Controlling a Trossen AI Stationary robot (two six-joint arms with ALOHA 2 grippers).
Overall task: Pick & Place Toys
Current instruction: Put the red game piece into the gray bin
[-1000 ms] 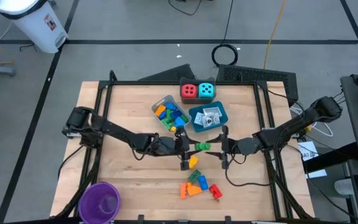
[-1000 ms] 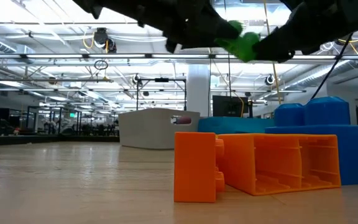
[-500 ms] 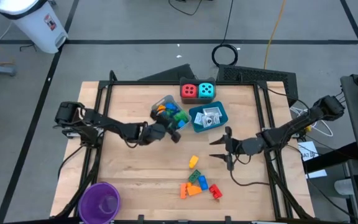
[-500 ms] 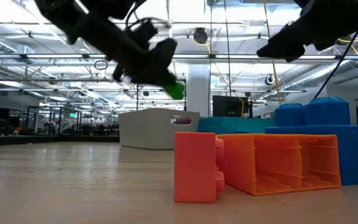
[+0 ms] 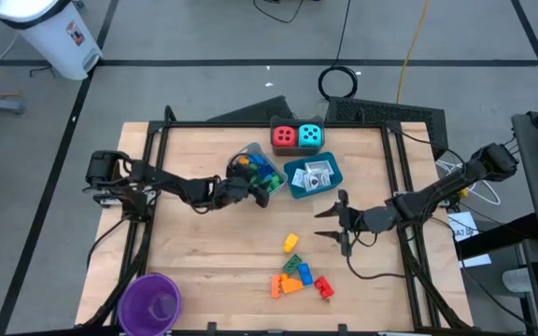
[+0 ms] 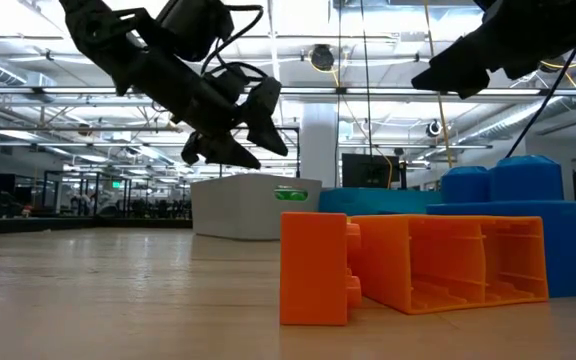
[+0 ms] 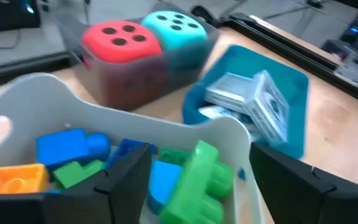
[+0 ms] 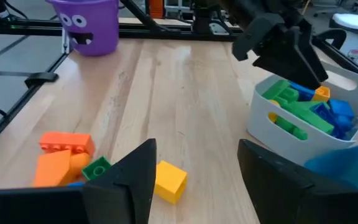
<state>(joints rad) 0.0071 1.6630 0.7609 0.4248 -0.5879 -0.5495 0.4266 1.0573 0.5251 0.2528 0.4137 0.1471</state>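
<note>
Release is what changed: the left claw (image 5: 247,185), half a second ago clenched on the green brick (image 7: 201,183), now hangs open over the grey tray (image 5: 244,161) where it lies, while the right claw (image 5: 331,222) waits open mid-bench.

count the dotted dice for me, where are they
2: the red die and the cyan die sit side by side in the tray at the table's far edge, red on the left.

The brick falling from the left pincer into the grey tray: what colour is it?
Green brick, clearest in the left wrist view, under the open left pincer.
</note>
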